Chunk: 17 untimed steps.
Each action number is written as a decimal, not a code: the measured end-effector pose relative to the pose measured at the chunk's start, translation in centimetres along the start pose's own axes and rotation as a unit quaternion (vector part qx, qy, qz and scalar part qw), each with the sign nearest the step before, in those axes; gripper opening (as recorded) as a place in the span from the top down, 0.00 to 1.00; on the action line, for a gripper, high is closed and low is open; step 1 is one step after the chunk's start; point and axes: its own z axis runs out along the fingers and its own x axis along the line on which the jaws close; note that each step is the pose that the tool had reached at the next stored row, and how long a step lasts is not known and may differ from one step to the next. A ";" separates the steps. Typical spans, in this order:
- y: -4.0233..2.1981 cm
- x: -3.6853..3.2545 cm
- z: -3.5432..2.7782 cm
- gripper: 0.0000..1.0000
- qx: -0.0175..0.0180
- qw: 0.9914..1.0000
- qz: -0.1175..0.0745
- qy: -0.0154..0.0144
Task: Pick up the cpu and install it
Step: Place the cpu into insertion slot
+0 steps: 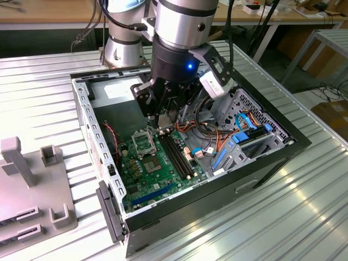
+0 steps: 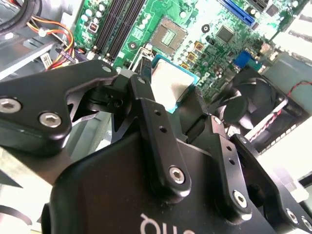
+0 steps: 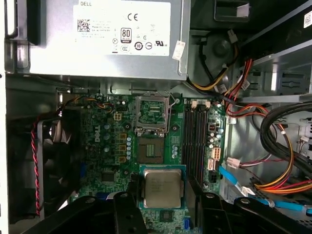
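cpu (image 3: 161, 187) clamped in gripper (image 3: 163, 199), held over the board (image 3: 105, 141), not seated yet.
Both wrist views: fingers (image 2: 151, 122) pinch the cpu on two opposite edges, metal top facing the camera. It hangs well above the board with its open socket (image 3: 151, 148) and memory slots (image 3: 195, 134). Exterior view: gripper (image 1: 165, 126) fingers are about level with the open case's rim, well above the board and socket (image 1: 145, 145).
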 end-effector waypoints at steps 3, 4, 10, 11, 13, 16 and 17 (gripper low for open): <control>0.14 0.00 0.99 0.53 0.000 1.000 0.000 0.000; 0.16 0.00 1.34 0.53 0.000 1.000 0.001 0.000; 0.18 0.03 2.62 0.53 0.000 1.000 0.005 0.000; 0.19 0.03 2.82 0.53 0.000 1.000 0.006 0.000; 0.21 0.06 3.25 0.53 0.000 1.000 0.007 0.000; 0.24 0.20 4.11 0.53 0.000 1.000 0.007 0.000; 0.25 0.21 4.30 0.53 0.000 1.000 0.007 0.000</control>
